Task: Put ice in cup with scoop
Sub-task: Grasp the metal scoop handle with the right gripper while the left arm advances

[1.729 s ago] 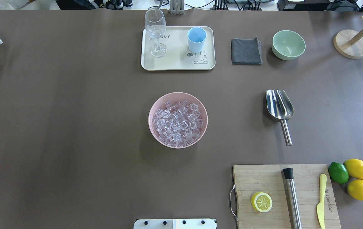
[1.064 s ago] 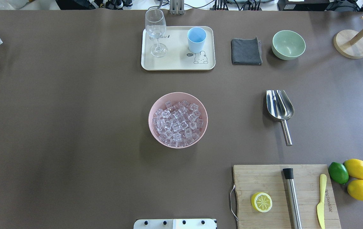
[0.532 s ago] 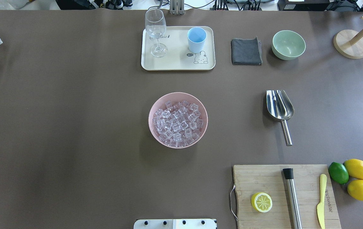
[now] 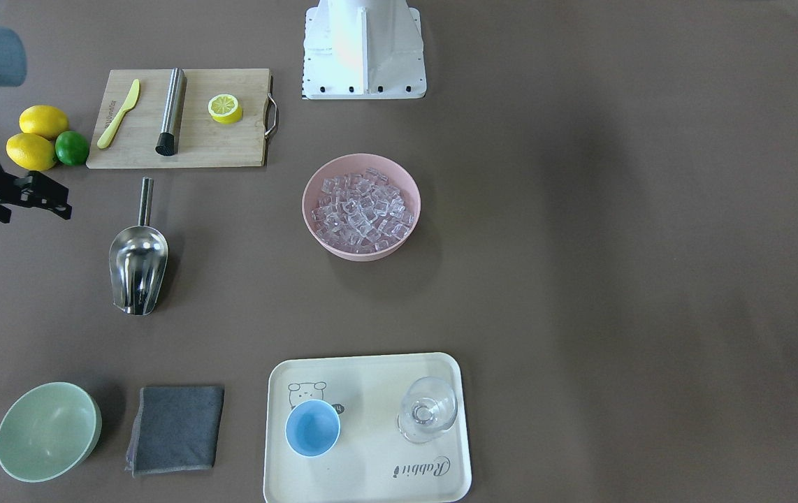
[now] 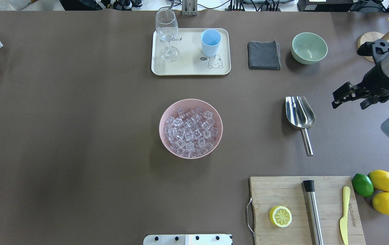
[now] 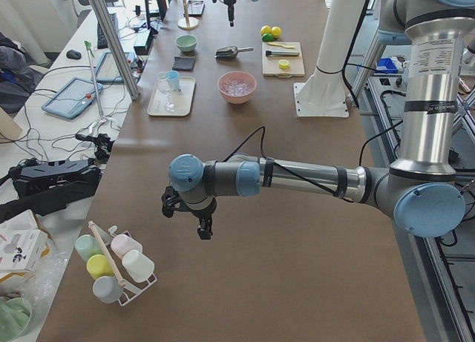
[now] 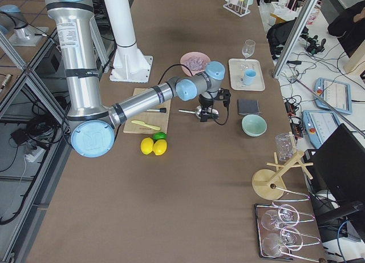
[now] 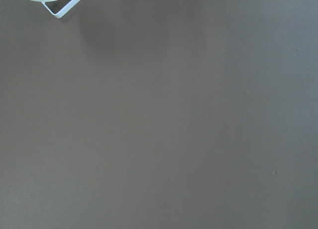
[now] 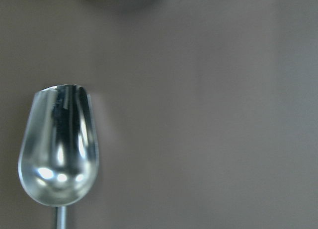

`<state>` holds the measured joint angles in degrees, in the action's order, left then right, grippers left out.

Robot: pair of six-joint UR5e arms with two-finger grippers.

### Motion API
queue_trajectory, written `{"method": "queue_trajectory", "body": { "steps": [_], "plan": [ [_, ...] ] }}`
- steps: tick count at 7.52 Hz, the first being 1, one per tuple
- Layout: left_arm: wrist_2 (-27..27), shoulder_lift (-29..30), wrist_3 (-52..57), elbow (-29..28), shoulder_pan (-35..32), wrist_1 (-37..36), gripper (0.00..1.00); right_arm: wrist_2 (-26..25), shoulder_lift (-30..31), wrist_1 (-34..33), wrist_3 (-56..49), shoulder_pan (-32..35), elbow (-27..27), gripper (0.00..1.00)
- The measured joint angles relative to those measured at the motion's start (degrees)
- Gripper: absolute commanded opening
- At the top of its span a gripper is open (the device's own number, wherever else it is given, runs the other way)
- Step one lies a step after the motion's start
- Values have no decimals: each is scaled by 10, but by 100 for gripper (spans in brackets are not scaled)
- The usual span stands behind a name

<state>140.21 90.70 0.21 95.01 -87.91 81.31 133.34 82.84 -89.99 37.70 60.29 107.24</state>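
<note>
Right gripper (image 5: 348, 102) has arrived near the shiny, deep-troughed steel scoop (image 5: 299, 114).

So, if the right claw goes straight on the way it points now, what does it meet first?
Probably bare table just beside the scoop: the right claw seems to point down, though depth is unclear.

We're in a robotics lab, folks: a long brown-covered bench (image 6: 245, 283), a tall white column mount (image 6: 330, 45) bolted onto it, a silver aluminium frame post (image 6: 111, 41), a blue-cased flat tablet (image 6: 74, 97) alongside.
</note>
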Motion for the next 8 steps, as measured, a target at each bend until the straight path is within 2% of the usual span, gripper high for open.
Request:
{"method": "queue_trajectory", "body": {
  "steps": [2,4,6,8],
  "plan": [
    [1,5,-16,7,30,7,98,-15,-21,20,100,-75,7,100],
    [0,18,-23,23,64,14,98,-50,-24,30,150,-146,4,100],
    [-1,28,-65,63,121,15,98,-61,-22,33,161,-174,-7,100],
    [-4,51,-154,109,193,15,97,-65,-21,33,162,-181,-20,100]
  ]
}}
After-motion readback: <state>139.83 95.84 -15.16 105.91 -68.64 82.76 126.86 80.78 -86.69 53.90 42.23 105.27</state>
